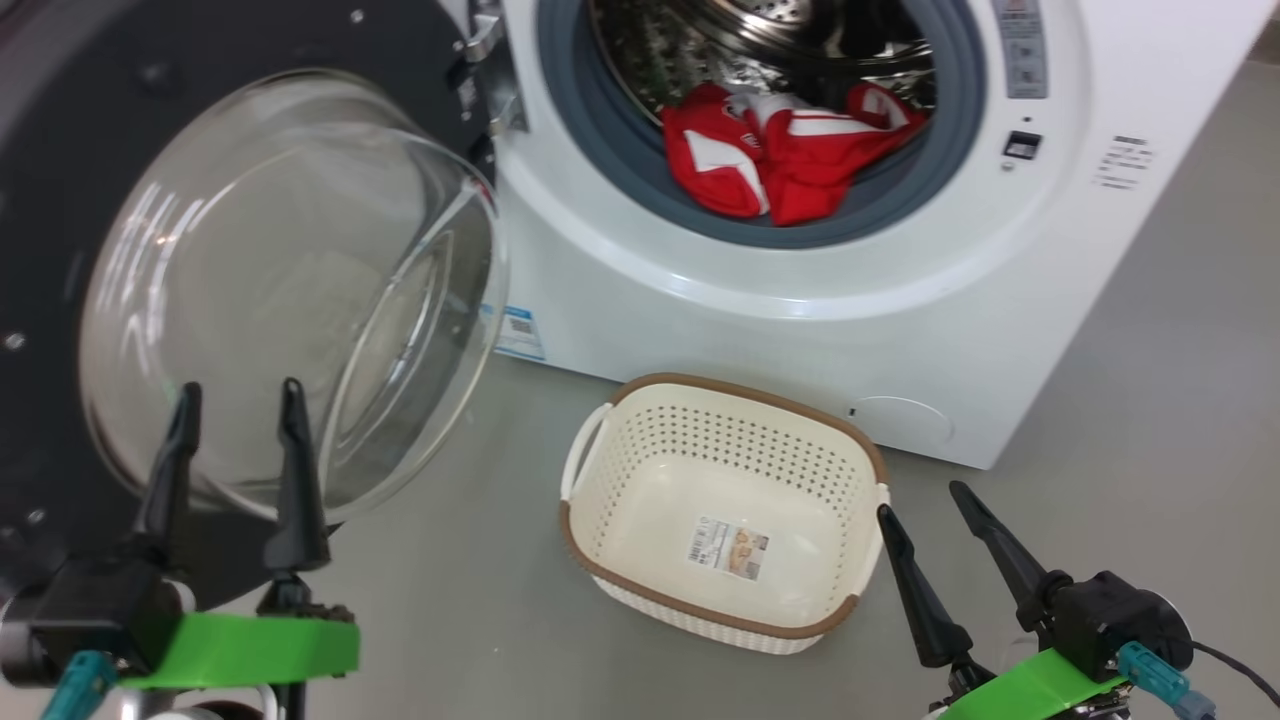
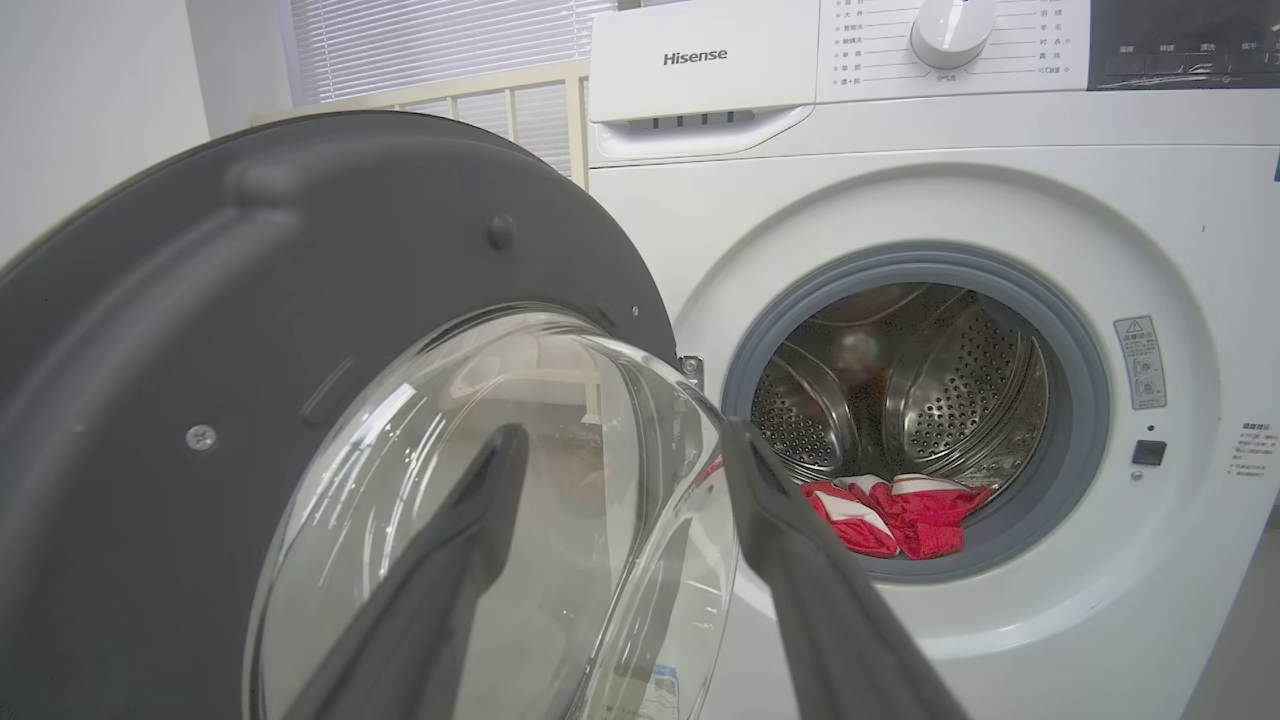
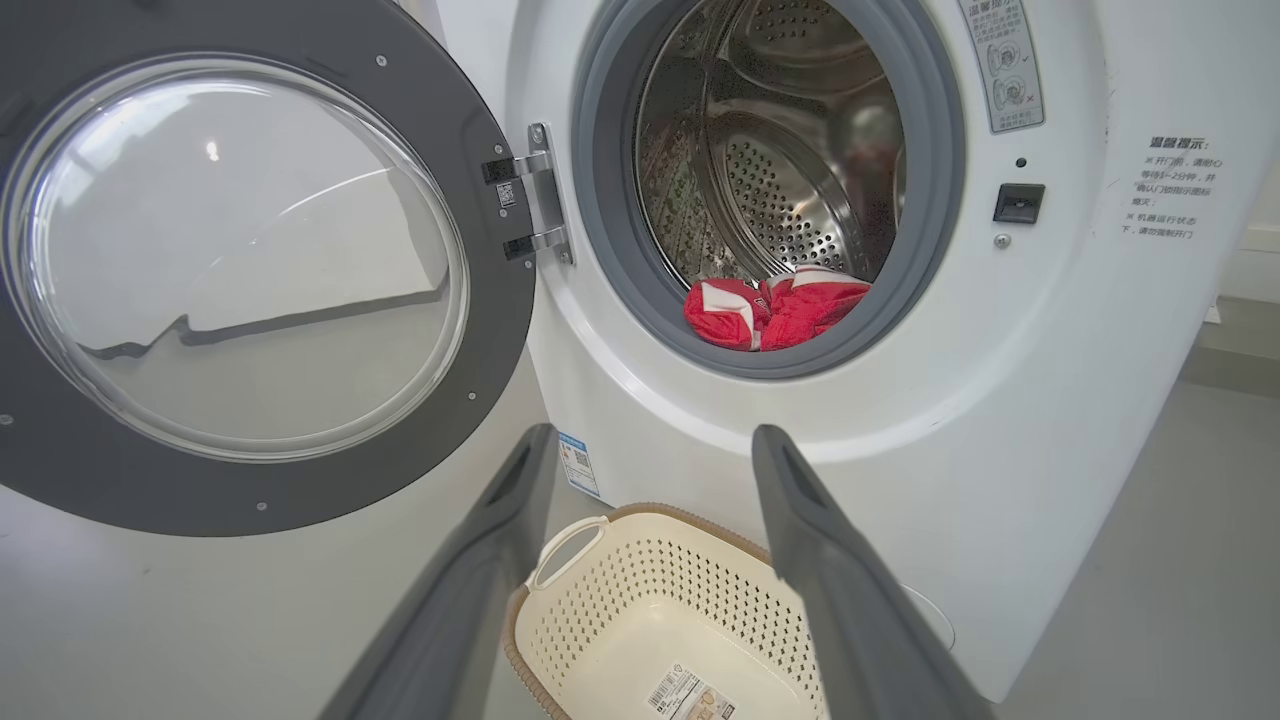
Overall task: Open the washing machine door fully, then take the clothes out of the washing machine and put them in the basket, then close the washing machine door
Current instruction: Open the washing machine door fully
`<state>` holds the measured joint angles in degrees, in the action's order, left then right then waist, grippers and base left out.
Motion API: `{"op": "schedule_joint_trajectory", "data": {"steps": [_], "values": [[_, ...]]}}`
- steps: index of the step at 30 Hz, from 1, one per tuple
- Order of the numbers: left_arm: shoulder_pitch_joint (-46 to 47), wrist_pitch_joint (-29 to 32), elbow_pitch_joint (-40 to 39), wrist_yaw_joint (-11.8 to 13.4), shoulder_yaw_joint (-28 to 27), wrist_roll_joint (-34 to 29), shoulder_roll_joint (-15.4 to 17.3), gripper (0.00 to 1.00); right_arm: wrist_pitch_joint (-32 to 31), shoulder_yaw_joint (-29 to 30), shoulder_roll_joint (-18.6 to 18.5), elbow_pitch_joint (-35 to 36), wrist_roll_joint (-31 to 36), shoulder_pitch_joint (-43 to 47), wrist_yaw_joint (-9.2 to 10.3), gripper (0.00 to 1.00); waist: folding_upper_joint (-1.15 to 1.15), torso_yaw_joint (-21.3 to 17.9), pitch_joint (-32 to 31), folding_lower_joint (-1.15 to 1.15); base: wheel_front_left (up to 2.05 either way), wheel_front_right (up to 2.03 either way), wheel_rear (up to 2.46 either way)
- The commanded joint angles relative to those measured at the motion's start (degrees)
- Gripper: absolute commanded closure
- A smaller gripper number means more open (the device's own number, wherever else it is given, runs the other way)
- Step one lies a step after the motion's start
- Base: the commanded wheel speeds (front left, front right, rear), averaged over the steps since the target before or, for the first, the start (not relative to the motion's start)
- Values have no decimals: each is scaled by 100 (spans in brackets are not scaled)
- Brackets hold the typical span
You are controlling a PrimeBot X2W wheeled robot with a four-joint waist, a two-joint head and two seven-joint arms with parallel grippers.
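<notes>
Well, both open, holding nothing: left gripper [image 1: 240, 390] faces the door [image 1: 270, 280], glass just ahead of its tips; right gripper [image 1: 920, 500] beside the basket [image 1: 740, 392]. Clothes [image 1: 790, 160] lie at the washing machine [image 1: 800, 330] mouth, up ahead of right gripper. Soft, light, floppy; I'd pinch a bunched top fold.

In the head view the washing machine door [image 1: 280, 290] runs off the left edge and the drum [image 1: 760, 50] of the washing machine [image 1: 800, 330] off the top, while the print on the sticker [image 1: 728, 552] in the basket [image 1: 620, 470] is too small to read.
</notes>
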<state>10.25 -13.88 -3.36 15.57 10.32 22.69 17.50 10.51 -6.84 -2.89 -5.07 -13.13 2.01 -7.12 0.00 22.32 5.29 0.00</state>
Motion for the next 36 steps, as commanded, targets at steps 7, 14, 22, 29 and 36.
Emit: {"op": "schedule_joint_trajectory", "data": {"steps": [7,14,22,29,36], "values": [[-42,-19,-317,-309,2,155,132,0,240,-26,2,41,-83,-345,-36,0,0,-554,-36,0,0,0,0],[-159,-6,-243,-504,163,289,93,0,353,69,2,18,-47,-372,-36,0,0,-1034,-56,0,0,0,0],[-257,18,-220,-647,368,350,42,0,411,122,2,32,-6,-360,-36,0,0,-1508,-84,0,0,0,0],[-344,-18,-34,-695,412,383,1,0,441,261,2,134,66,-320,-36,0,0,-1895,-105,0,0,0,0],[-479,-74,217,-666,354,335,-68,0,447,477,2,440,138,-145,-36,0,0,-2213,-186,0,0,0,0]]}}
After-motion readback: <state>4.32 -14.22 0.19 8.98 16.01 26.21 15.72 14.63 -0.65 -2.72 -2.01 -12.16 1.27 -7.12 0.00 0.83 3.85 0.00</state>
